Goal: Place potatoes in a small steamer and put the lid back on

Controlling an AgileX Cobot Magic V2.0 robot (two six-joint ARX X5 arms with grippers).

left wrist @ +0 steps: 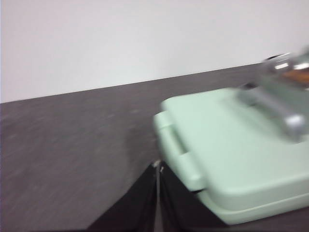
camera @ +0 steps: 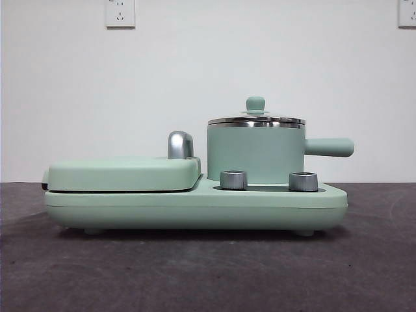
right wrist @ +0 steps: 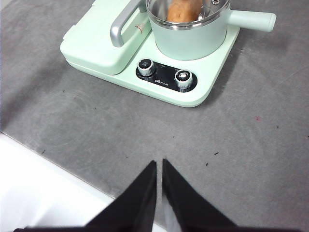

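Lid [camera: 255, 119] sits flat on the small steamer [camera: 255, 155], knob up, rim on rim; potato [right wrist: 182, 10] is inside the pot, seen through the glass in the right wrist view. So the task looks done, and the step in hand is likely just pulling clear. To do that well: keep both arms high and away from the side handle [camera: 329, 147] so nothing nudges the lid off seat, and check the lid is level all round before stopping. Left end effector [left wrist: 158, 166] has its jaws pressed together, holding nothing, high over the table, well clear of the appliance. Right end effector [right wrist: 159, 164] also pressed together and empty, over bare table [right wrist: 96, 125], well apart from the appliance. Front view shows the lid seated evenly but hides the potato behind the pot wall; no arm shows there. Right wrist view shows the potato and the two dials [right wrist: 164, 73]. Left wrist view is blurred; an orange patch by the steel rim is probably the potato.
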